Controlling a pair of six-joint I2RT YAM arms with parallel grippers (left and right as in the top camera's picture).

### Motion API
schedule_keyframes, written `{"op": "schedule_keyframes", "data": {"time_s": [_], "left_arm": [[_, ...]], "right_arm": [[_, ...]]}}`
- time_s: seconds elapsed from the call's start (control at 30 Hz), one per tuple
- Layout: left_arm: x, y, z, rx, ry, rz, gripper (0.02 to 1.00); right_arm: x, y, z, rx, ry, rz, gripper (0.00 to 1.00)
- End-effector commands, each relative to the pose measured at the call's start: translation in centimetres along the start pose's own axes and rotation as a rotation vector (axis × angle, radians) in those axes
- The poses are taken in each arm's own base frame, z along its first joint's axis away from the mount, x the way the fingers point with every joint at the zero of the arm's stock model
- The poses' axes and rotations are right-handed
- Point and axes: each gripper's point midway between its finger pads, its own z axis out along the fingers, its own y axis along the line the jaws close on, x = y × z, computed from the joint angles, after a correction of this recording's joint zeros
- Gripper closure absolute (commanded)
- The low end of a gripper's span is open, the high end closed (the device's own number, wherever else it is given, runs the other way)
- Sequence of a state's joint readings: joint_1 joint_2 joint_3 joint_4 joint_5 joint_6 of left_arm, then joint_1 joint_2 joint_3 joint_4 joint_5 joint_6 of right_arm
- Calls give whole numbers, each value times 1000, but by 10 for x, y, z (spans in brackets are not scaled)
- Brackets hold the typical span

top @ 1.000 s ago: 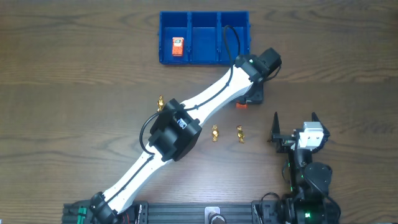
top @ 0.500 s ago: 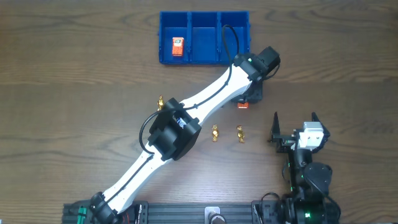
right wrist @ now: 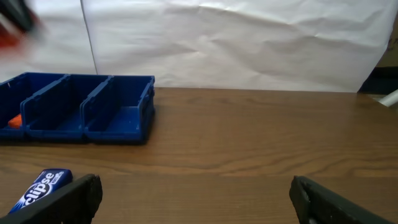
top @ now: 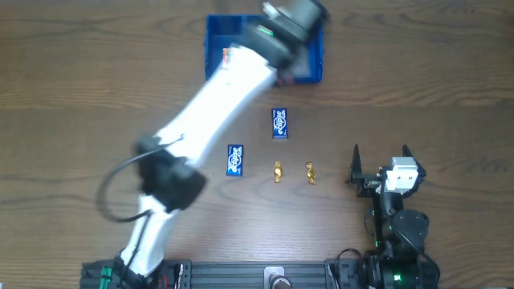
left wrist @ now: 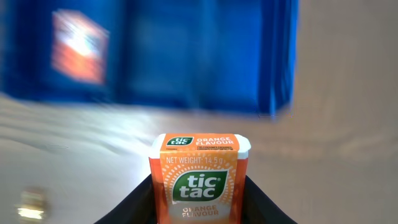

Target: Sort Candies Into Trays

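The left arm has swung from mid-table up to the blue three-bin tray point(top: 215, 36) at the frame's top, uncovering a blue candy pack point(top: 279, 123) at centre and a second blue pack point(top: 234, 160) lower left of it. The left gripper point(left wrist: 200, 210) is clenched on an orange mint box point(left wrist: 200, 177) near the tray. The right gripper point(top: 381, 154), lower right, stands released. Done: one binned orange box point(left wrist: 78, 46), in the left bin. Left: the held box, two packs and three gold candies.

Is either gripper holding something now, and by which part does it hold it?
The left gripper pinches the orange candy box by its lower sides; the right gripper is open and holds nothing.
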State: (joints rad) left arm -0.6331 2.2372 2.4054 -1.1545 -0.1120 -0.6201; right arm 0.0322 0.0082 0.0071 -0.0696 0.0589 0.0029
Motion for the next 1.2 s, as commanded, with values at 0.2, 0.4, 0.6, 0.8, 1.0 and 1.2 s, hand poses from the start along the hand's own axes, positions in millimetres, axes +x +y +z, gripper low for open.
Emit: {"op": "schedule_keyframes", "data": {"time_s": [0.2, 0.4, 0.6, 0.8, 1.0, 1.2], "left_arm": [[-61, 99, 36, -61, 4, 19, 673], [-46, 110, 86, -93, 81, 95, 673], [-42, 112, 106, -98, 99, 111, 669], [-43, 117, 106, -98, 102, 130, 669], [-43, 124, 118, -107, 111, 125, 665], [-40, 126, 125, -111, 121, 124, 656]], "right_arm": [[0, 2, 0, -8, 1, -12, 3], [0, 2, 0, -8, 1, -12, 3], [0, 2, 0, -8, 1, -12, 3], [0, 2, 0, -8, 1, -12, 3], [0, 2, 0, -8, 1, -12, 3], [0, 2, 0, -8, 1, -12, 3]]}}
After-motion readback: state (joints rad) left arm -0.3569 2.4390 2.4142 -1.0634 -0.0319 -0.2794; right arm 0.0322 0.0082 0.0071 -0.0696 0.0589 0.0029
